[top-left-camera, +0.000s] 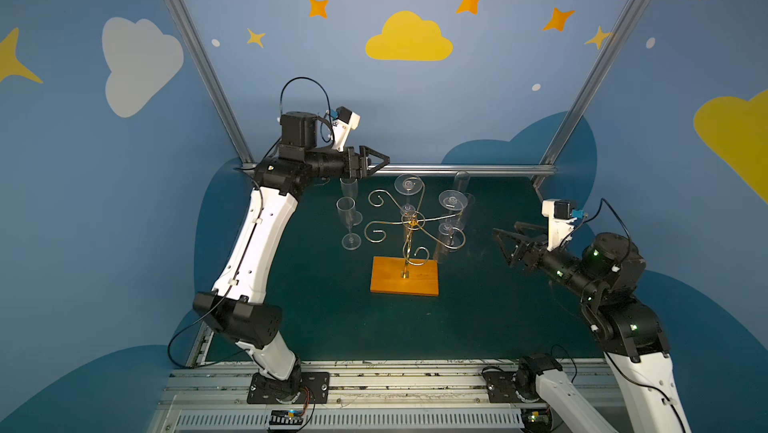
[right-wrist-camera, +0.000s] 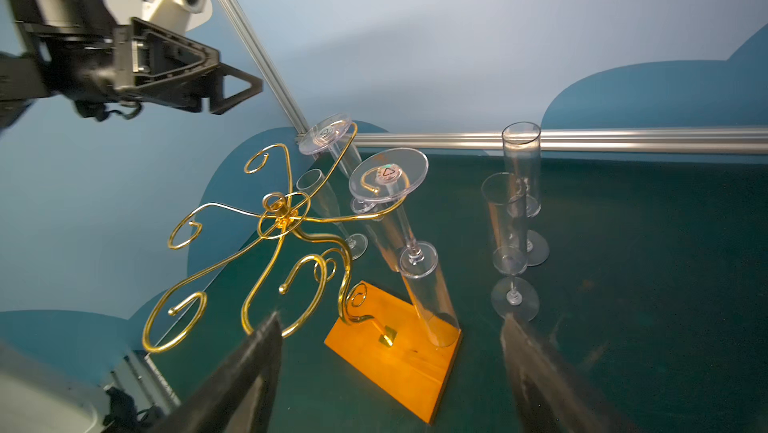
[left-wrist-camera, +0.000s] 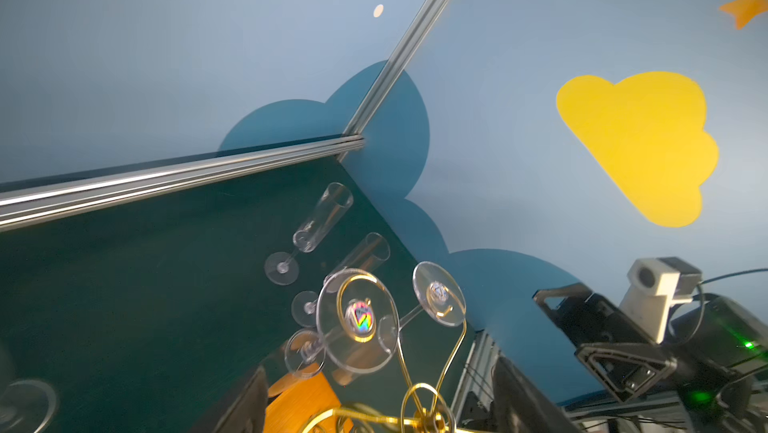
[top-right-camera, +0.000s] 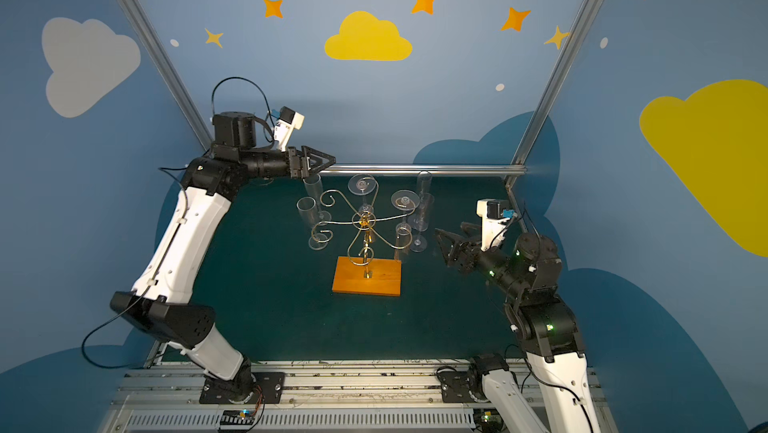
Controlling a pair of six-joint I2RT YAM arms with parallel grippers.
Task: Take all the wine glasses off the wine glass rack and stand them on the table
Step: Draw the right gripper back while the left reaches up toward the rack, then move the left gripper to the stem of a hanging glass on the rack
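The wine glass rack (top-left-camera: 405,281) (top-right-camera: 368,281) stands mid-table, gold wire curls on an orange wooden base. Two clear wine glasses hang upside down from its far arms, one foot (top-left-camera: 409,183) (right-wrist-camera: 326,132) at the back and one (top-left-camera: 452,199) (right-wrist-camera: 388,175) to the right. My left gripper (top-left-camera: 384,159) (left-wrist-camera: 379,364) is open, raised at the rack's back left, level with the hanging feet and touching nothing. To the right of the rack, my right gripper (top-left-camera: 502,246) (right-wrist-camera: 390,315) is open and empty, aimed at the base.
Two flutes (top-left-camera: 346,210) stand upright on the green mat left of the rack, and two more (right-wrist-camera: 521,169) stand to its right. An aluminium rail (top-left-camera: 457,169) and blue walls close the back and sides.
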